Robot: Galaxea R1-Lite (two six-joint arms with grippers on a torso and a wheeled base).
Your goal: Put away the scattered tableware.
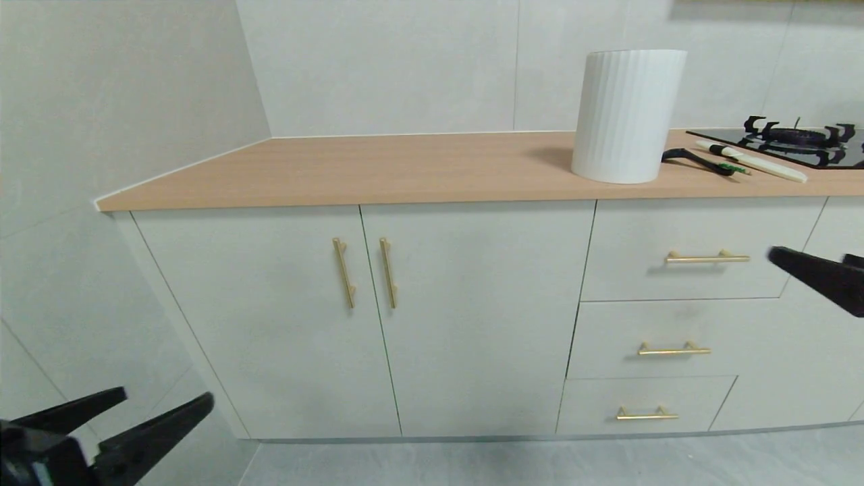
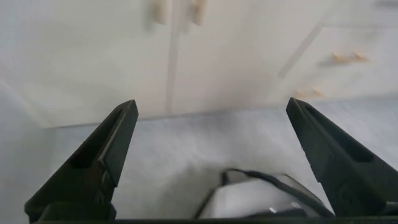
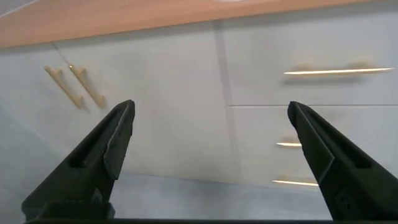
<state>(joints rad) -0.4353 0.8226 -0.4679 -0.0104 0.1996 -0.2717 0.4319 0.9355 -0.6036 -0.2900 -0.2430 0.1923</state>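
Observation:
On the wooden countertop [image 1: 378, 169] at the right lie a black utensil [image 1: 698, 160] and a long cream-white utensil [image 1: 756, 164] with a green-and-black end, both beside a tall white ribbed container [image 1: 624, 115]. My left gripper [image 1: 167, 395] hangs open low at the left, in front of the cupboard and far below the counter; between its fingers the left wrist view has the floor and my left gripper [image 2: 211, 106] holds nothing. My right gripper [image 1: 810, 256] is at the right edge, level with the top drawer, and my right gripper [image 3: 210, 104] stands open and empty, facing the drawer fronts.
Two cupboard doors with gold handles [image 1: 364, 272] fill the middle; three drawers with gold handles [image 1: 707, 257] stack at the right. A black hob [image 1: 796, 138] sits at the counter's far right. A tiled wall closes the left side. The grey floor [image 2: 186, 149] lies below.

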